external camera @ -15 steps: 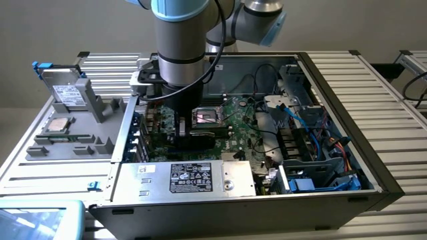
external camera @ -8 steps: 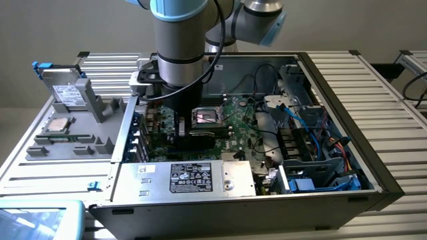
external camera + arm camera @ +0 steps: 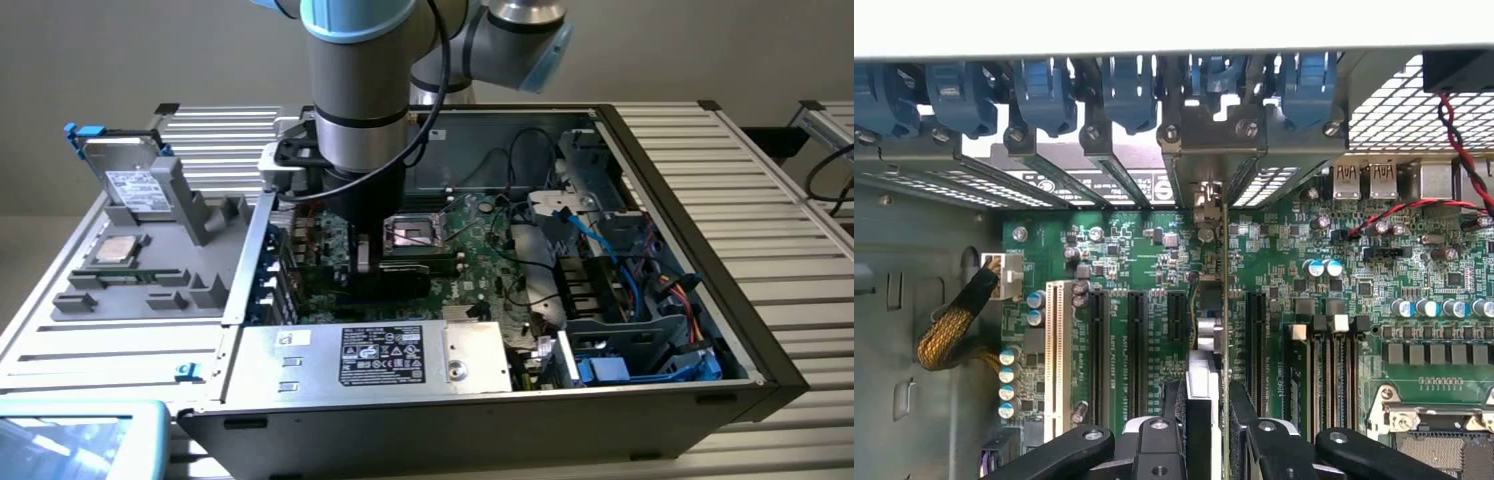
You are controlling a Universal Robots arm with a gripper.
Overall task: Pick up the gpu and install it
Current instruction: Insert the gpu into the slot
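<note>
An open computer case [image 3: 747, 350] holds a motherboard [image 3: 1144, 260] and power supply [image 3: 374, 355].

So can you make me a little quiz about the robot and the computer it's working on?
1. True or false: the gripper is clamped on the gpu, holding it on edge over the motherboard.
2. Where is the hard drive? A: inside the computer case. B: on the grey tray beside the case. C: in the gripper.
3. Fill in: the plastic clips along the case's card slots are coloured ____.

Key: 1 true. 2 B. 3 blue.
</note>
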